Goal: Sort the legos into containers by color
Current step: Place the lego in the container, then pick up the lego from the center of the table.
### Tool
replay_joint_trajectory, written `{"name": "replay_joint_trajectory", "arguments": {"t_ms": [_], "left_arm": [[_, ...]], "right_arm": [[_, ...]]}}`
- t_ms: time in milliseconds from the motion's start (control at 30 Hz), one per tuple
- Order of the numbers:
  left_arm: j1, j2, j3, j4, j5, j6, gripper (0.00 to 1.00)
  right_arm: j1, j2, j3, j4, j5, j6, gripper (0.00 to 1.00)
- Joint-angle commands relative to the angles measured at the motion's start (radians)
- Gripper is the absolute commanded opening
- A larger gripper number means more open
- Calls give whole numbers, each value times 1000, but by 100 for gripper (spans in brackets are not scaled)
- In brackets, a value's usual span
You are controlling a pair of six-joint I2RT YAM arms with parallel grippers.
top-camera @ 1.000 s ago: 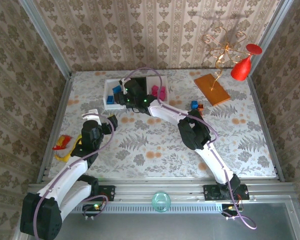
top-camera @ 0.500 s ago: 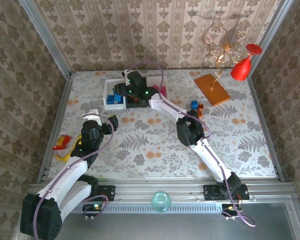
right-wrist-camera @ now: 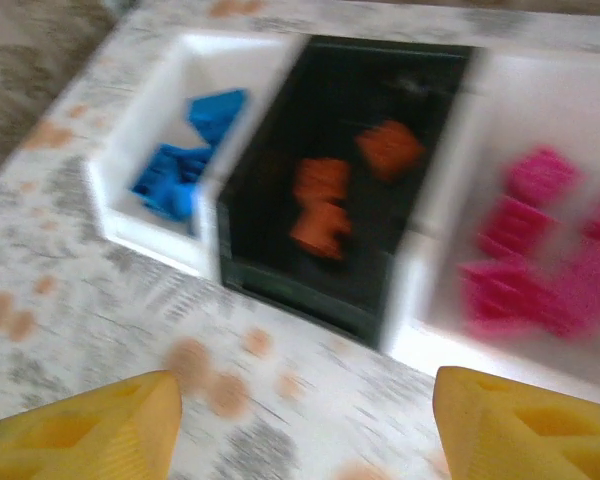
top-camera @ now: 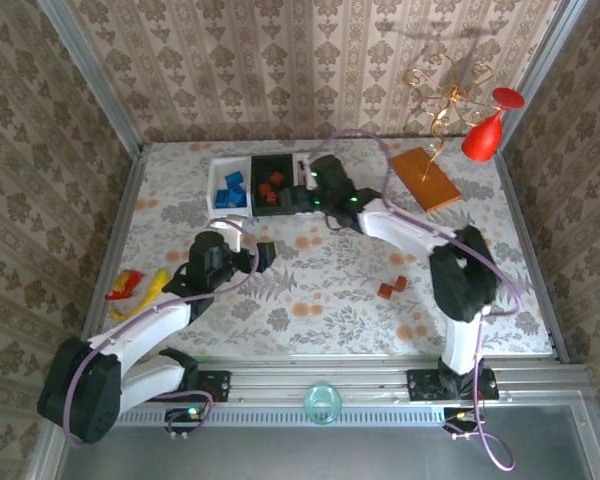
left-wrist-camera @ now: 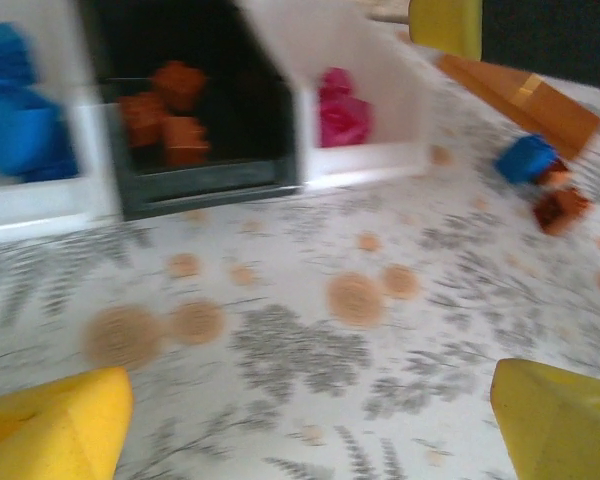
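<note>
Table [top-camera: 310, 310]: floral cloth; bears everything below.

Orange-brown board [top-camera: 425, 178]: flat, far right, well apart from the trays.

Containers: three in a row at the far middle.
- Left white tray [right-wrist-camera: 150, 238]: holds blue legos [right-wrist-camera: 185, 150].
- Black tray [right-wrist-camera: 300, 290]: holds orange-brown legos [right-wrist-camera: 320, 205].
- Right white tray [right-wrist-camera: 460, 355]: holds magenta legos [right-wrist-camera: 540, 250].

Right gripper [right-wrist-camera: 300, 420]: jaws wide apart, nothing between them. It hangs just before the row, facing the black tray.

Left gripper [left-wrist-camera: 310, 410]: jaws wide apart, empty. It sits over bare cloth, near side of the trays and facing them.

Loose orange-brown pair [top-camera: 391, 288]: on the cloth, toward the near edge and to the right of both grippers.
- The two bricks lie side by side, nearly touching; the long axis of each is too small to tell.
- Both grippers look about equally far away. Judged the right arm's reach, its own forearm passing to the right of that patch.

Loose blue brick [left-wrist-camera: 525, 158] and brown brick [left-wrist-camera: 560, 207]: just beside each other, near the board's near corner.

Yellow-and-red item [top-camera: 130, 287]: at the left edge, clear of any path.
</note>
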Motion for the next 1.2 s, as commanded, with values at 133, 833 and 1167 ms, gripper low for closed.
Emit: {"name": "replay_joint_trajectory", "arguments": {"t_ms": [133, 833, 1167], "left_arm": [[-121, 101, 92, 43, 103, 114, 93], [-215, 279, 210, -26, 212, 172, 92], [-215, 276, 211, -36, 209, 178, 92]], "right_arm": [[-228, -119, -212, -135, 159, -19, 73], [-388, 233, 156, -425, 110, -69, 70], [-389, 265, 193, -490, 63, -89, 66]]}}
